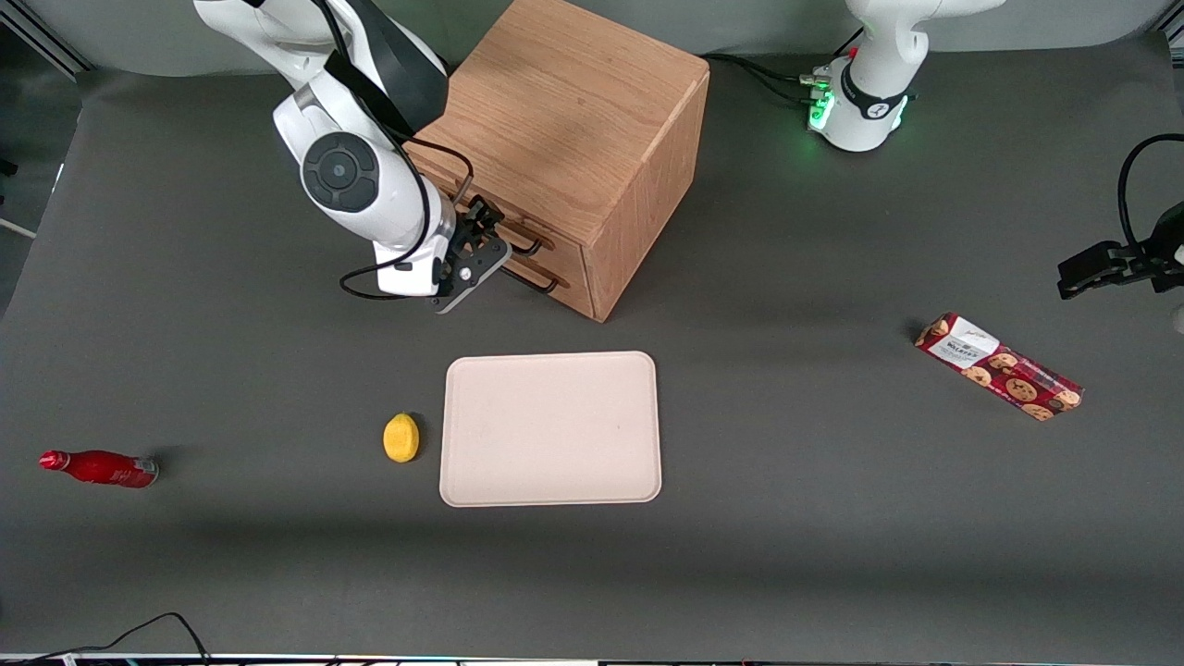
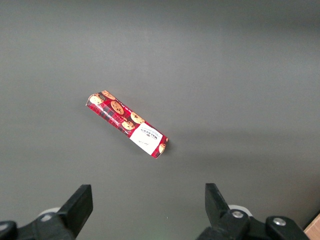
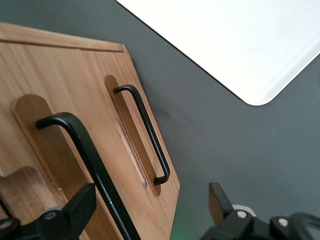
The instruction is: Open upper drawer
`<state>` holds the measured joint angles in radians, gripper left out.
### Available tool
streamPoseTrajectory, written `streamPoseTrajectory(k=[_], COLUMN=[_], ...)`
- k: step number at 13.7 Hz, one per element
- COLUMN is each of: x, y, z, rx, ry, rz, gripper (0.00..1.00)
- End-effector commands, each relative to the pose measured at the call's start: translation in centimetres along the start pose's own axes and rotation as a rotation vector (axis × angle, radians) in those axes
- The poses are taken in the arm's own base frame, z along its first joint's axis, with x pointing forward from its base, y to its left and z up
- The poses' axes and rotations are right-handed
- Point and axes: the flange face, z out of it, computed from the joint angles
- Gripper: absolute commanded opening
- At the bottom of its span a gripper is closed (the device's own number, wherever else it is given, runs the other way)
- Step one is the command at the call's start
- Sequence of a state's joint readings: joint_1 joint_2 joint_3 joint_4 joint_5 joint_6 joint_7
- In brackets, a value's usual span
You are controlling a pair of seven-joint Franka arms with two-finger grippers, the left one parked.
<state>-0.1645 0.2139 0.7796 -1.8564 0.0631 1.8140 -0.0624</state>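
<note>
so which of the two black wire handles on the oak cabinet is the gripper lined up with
The upper drawer's black wire handle: it runs between the open fingers of the right arm's gripper. The lower drawer's handle sits clear, nearer the table.

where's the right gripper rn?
The right arm's black two-finger gripper is in front of the oak cabinet, its open fingers straddling the upper drawer's thin black bar handle.

Front view high overhead, wrist views close, looking down
</note>
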Motion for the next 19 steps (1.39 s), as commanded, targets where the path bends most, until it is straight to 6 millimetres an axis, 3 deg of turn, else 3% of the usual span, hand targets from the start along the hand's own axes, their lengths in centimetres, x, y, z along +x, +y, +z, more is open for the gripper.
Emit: streamPoseTrajectory(k=[1,6,19], x=[-0.2,-0.2,0.7], y=[-0.7,-0.6,1.1], z=[0.9,2.5,4.2], rx=[0.014,0.014,0.026], ry=[0.009,0.013,0.023], rz=[-0.025,-0.026,-0.024], gripper=[1.00,1.00,1.00])
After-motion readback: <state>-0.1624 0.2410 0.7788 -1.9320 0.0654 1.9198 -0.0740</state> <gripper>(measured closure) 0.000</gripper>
